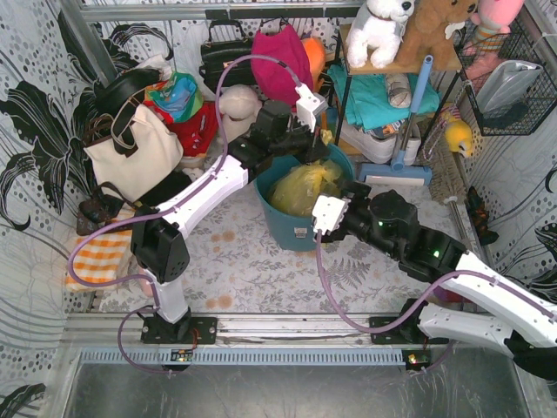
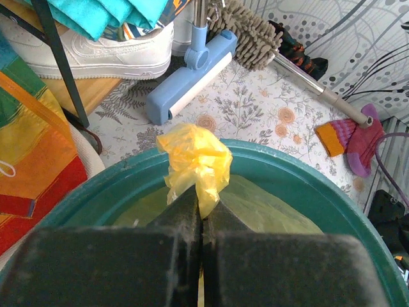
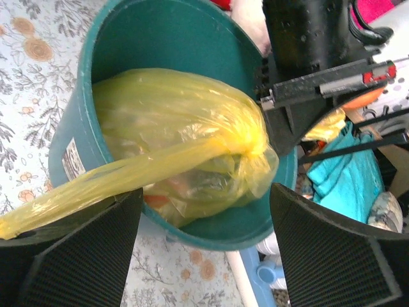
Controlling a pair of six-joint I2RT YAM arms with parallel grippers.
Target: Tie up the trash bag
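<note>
The trash bag [image 1: 304, 188] is thin yellow plastic and sits inside the teal bin [image 1: 287, 233]. My left gripper [image 2: 203, 214] is shut on the bag's gathered neck, and a yellow tuft [image 2: 195, 160] sticks out beyond the fingertips, above the bin's far rim [image 2: 300, 169]. In the top view the left gripper [image 1: 312, 157] hangs over the bin's far side. My right gripper [image 3: 206, 192] is wide open in front of the bag [image 3: 172, 128]. A twisted strand of the bag [image 3: 70, 195] runs down left across its left finger [image 3: 83, 249]. The right gripper [image 1: 348, 196] is at the bin's right side.
To the right of the bin lie a white sneaker [image 2: 102, 51], a blue mop head [image 2: 188, 73] with its handle [image 2: 319, 93], and socks [image 2: 358, 137]. A cream tote bag [image 1: 130, 152] stands at the left, a shelf with plush toys [image 1: 383, 30] at the back, and a wire basket [image 1: 513, 83] at the right.
</note>
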